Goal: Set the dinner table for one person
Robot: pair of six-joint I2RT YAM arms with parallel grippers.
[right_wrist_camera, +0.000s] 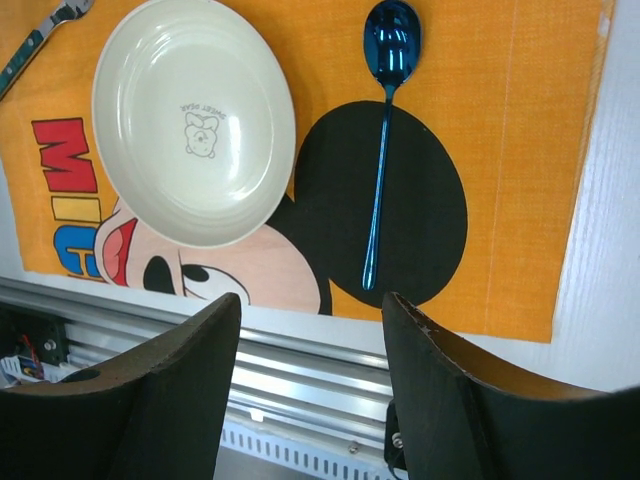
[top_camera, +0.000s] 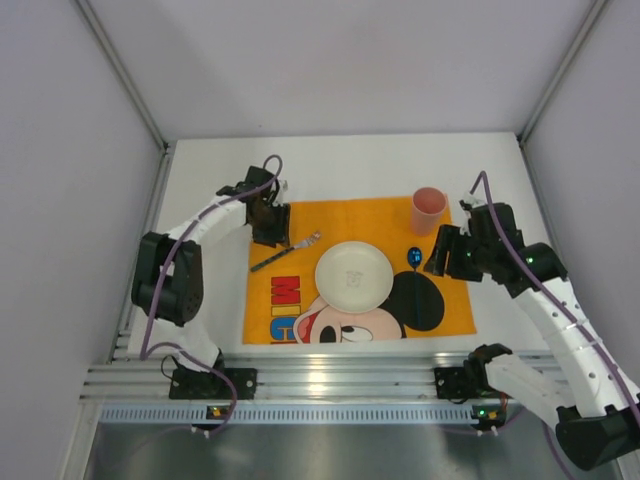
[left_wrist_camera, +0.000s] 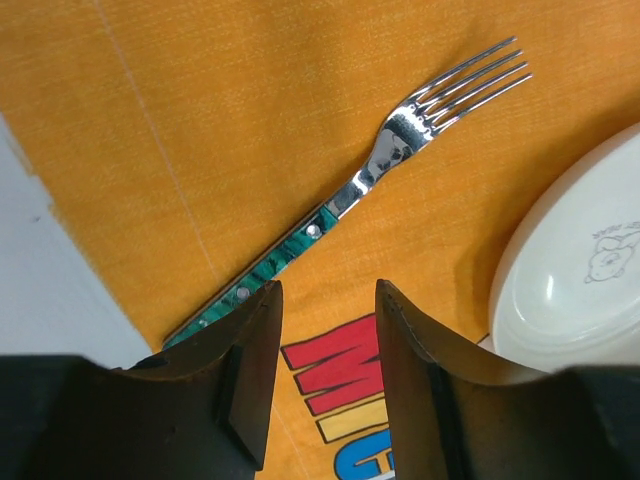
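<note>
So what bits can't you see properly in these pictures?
- Fork, left wrist view: handle's end hidden behind the left gripper.
- Plate, left wrist view: cut off by the right edge.
- Spoon, top view: handle too thin and dark to pick out against the black ear on the mat.
- Pink cup: shows only in the top view, too small to tell what is inside.

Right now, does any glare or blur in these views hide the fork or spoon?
No. Top external: bright glare only on the metal rail. Left wrist: fork sharp, glints on its neck; left tool dark, soft-edged. Right wrist: spoon crisp, slight sheen on its bowl.
</note>
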